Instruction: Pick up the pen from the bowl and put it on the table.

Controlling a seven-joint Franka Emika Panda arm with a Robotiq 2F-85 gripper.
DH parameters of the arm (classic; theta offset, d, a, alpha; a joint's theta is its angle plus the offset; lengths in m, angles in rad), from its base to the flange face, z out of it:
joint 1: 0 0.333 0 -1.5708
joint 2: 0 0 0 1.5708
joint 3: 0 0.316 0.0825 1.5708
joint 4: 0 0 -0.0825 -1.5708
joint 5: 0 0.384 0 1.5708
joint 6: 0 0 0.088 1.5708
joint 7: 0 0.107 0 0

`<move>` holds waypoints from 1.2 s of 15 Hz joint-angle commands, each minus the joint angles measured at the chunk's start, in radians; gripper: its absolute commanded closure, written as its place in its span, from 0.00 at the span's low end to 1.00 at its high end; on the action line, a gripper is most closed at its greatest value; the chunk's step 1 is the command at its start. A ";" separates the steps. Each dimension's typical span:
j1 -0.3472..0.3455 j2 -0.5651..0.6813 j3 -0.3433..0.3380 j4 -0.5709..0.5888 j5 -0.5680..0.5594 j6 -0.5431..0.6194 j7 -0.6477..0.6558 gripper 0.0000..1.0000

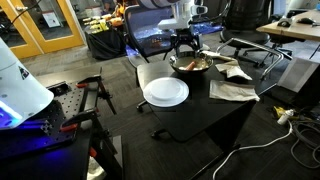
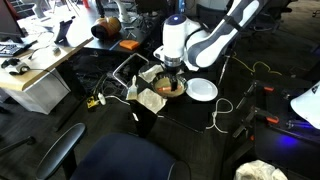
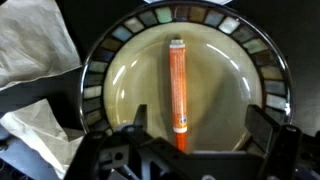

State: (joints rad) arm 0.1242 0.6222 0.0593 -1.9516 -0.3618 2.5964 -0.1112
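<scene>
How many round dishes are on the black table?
2. The bowl sits under the gripper with the pen inside; the white plate lies beside it on the table. Others may be hidden.

Site type: office-style robotics lab. Evidence in the exterior views:
- light wooden desk [image 2: 45,62] w/ desktop clutter
- swivel chair [image 2: 115,155] on grey carpet [image 1: 300,160]
- loose cables [image 1: 243,150] plus power strip [image 1: 284,117] on floor
- orange-framed glass doors [image 1: 45,25] (rear of room)
- white robot arm [image 2: 215,35] positioned over black table [image 1: 200,105]
- second office chair [image 1: 245,45] in bkgd
</scene>
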 commanded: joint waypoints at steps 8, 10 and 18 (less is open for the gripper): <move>-0.082 0.082 0.049 0.094 0.136 0.017 -0.183 0.00; -0.090 0.096 0.052 0.110 0.148 0.012 -0.197 0.00; -0.093 0.152 0.049 0.158 0.149 0.003 -0.194 0.00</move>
State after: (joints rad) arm 0.0441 0.7495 0.0949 -1.8299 -0.2355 2.6115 -0.2747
